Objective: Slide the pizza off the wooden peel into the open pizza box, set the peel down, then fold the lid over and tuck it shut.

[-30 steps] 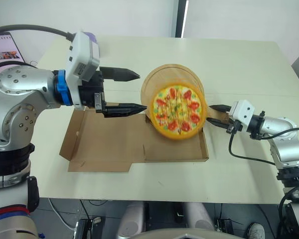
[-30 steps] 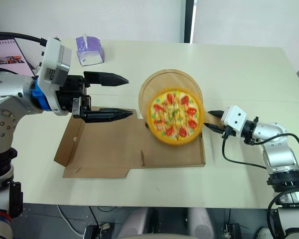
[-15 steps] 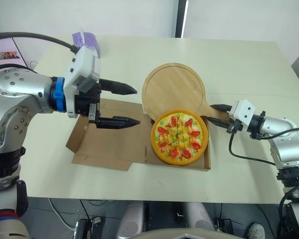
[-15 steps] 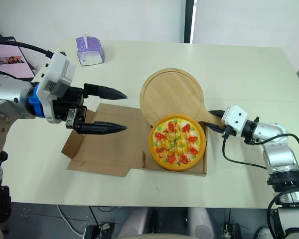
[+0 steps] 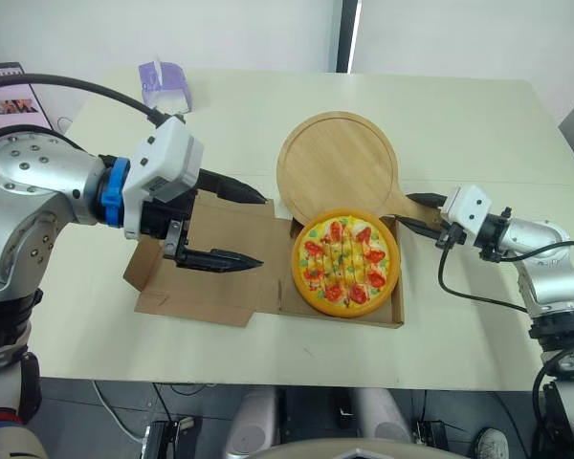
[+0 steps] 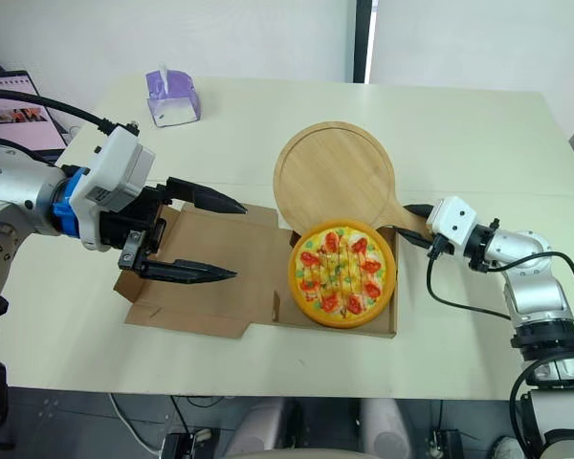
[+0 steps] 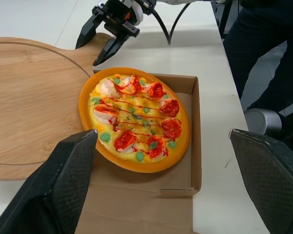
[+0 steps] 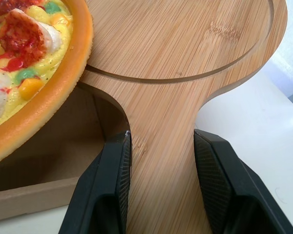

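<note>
The toy pizza (image 5: 345, 261) leans on the peel's edge in the right half of the open cardboard box (image 5: 394, 308), whose lid (image 5: 215, 282) is spread out to the left. The round wooden peel (image 5: 337, 164) rests behind the pizza, its near edge over the box's back wall. My right gripper (image 5: 418, 210) is shut on the peel's handle (image 8: 161, 161), one finger against each side. My left gripper (image 5: 261, 230) hovers open above the lid, fingers pointing at the pizza and holding nothing.
A purple tissue box (image 5: 163, 81) stands at the table's back left, and a spiral-bound calendar sits past the left edge. Bare tabletop stretches behind and to the right of the peel.
The pizza slid down the tilted peel and dropped into the box, its back edge still on the peel. The peel drew back a little from under it. My left gripper drew back left and lower over the lid.
</note>
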Robot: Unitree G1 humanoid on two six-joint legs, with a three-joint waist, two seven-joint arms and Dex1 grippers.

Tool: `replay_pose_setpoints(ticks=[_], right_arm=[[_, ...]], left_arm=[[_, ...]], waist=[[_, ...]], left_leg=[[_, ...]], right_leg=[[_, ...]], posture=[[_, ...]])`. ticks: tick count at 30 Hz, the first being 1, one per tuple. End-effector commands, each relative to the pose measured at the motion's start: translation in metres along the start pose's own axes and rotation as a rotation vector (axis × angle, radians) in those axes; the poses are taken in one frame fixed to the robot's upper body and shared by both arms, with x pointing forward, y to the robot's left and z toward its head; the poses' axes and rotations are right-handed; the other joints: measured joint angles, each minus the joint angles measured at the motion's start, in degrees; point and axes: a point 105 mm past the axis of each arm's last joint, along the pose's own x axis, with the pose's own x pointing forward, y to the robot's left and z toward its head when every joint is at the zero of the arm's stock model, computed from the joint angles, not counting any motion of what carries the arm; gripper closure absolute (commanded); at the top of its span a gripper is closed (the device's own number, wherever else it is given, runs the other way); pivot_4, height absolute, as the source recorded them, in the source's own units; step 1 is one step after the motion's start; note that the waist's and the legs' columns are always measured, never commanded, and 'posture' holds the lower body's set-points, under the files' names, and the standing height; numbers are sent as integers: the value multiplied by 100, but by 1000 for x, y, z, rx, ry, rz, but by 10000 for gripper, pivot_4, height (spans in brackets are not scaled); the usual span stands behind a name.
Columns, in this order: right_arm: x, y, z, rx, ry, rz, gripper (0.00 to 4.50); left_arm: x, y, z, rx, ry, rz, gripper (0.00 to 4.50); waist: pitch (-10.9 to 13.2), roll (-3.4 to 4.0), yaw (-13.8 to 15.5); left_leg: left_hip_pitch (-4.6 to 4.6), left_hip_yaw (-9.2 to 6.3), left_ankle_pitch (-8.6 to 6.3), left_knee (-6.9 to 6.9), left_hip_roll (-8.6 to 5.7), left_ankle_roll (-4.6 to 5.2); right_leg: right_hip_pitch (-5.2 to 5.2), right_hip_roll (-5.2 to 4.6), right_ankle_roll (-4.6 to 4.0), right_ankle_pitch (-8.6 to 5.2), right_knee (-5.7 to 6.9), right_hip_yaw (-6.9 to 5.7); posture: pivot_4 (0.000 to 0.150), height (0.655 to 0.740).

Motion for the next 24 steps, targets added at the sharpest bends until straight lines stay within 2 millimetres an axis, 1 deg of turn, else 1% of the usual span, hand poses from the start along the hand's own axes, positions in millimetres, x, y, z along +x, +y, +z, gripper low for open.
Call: replay_pose_setpoints(ticks=[1,4,6,11,14,17,21,24], right_arm=[[-6,-25,24,-74,-79,-98,28888],[-7,-33,23,-88,-71,-140,28888],[-9,-47,23,-99,-64,-218,28888],[-16,-67,26,-115,-69,-316,28888],[-21,-72,27,-110,-70,-350,28888],[-34,-79,22,-74,-57,-413,28888],[-45,-84,18,-41,-39,-463,28888],[-57,-87,14,-8,-15,-505,28888]], left_arm=[[-9,3,10,43,2,25,0],[-10,3,9,41,7,23,0],[-10,3,9,41,6,23,0],[-12,3,10,41,2,26,0],[-15,3,10,37,4,33,0],[-23,3,5,22,19,50,0],[-22,3,4,22,11,54,0],[-19,3,5,21,-4,47,0]], waist=[[0,0,0],[0,0,-5],[0,0,-10],[0,0,-18],[0,0,-19],[0,0,-22],[0,0,1],[0,1,-6]], left_leg=[[0,0,0,1,0,0],[1,1,0,1,0,0],[1,1,0,1,1,0],[1,1,0,2,1,0],[0,1,0,2,1,0],[1,2,0,2,1,0],[0,0,0,3,0,0],[1,3,-1,4,0,1]], right_leg=[[0,0,0,0,0,0],[0,1,0,0,2,1],[0,2,0,0,2,2],[-1,2,-1,1,4,1],[0,2,-1,1,4,2],[-1,2,-1,1,5,3],[2,2,-1,1,3,1],[2,2,0,1,4,4]], posture=[[1500,7400],[1500,7400],[1500,7400],[1500,7400],[1500,7400],[1500,7400],[1500,7400],[1500,7400]])
